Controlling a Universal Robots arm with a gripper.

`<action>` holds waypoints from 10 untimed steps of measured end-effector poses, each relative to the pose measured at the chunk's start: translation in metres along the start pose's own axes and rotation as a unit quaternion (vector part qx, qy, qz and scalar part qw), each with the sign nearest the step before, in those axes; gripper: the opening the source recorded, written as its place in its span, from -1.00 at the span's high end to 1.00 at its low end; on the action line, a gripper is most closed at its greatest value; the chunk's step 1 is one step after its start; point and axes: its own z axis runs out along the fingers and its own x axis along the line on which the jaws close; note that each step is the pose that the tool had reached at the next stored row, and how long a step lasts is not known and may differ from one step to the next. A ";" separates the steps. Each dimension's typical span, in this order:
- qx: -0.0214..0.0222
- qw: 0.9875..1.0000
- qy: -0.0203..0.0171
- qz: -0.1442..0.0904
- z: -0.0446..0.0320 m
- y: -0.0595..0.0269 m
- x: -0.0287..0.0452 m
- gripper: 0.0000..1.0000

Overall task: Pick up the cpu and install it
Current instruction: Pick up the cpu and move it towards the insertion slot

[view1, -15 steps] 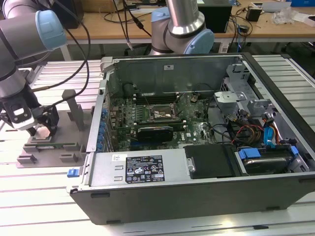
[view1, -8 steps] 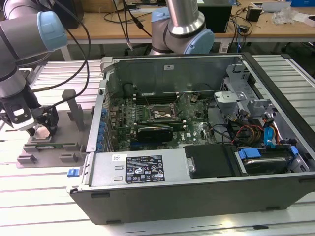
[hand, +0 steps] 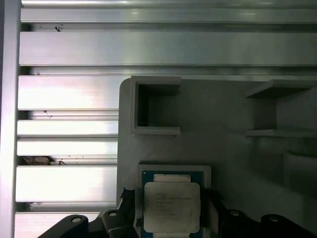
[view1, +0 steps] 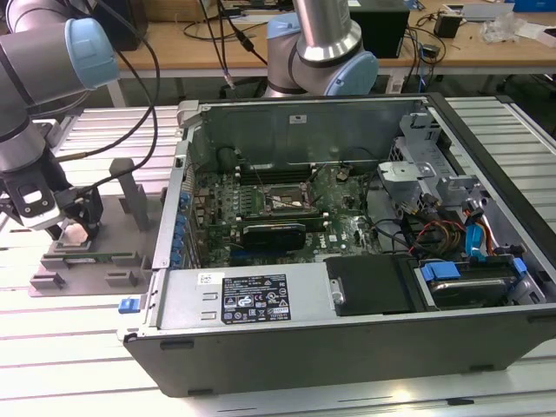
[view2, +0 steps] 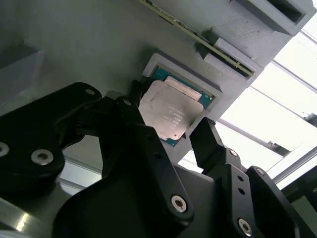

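Flat, square, silvery cpu (view2: 171,115) lies in the matte grey holder's (hand: 223,114) square recess. Gripper (view2: 167,113) is released, its black fingers (view2: 205,141) either side of the cpu.

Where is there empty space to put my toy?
The ribbed silver table bordering the grey plastic holder and the open black computer case is bare. Crowded: inside that case, and around the silvery square cpu, flanked by the black tool.

The cpu (hand: 171,207) top is matt silvery metal.
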 end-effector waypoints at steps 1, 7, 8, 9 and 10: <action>0.000 1.000 0.000 0.000 -0.0001 0.0000 0.0000 -0.33; 0.000 1.000 0.000 0.000 -0.0003 0.0001 -0.0002 -0.33; 0.000 1.000 0.000 0.000 -0.0003 0.0001 -0.0006 -0.33; 0.000 1.000 0.000 0.000 -0.0003 0.0000 -0.0012 -0.33; 0.000 1.000 0.000 0.000 -0.0002 0.0000 -0.0022 -0.33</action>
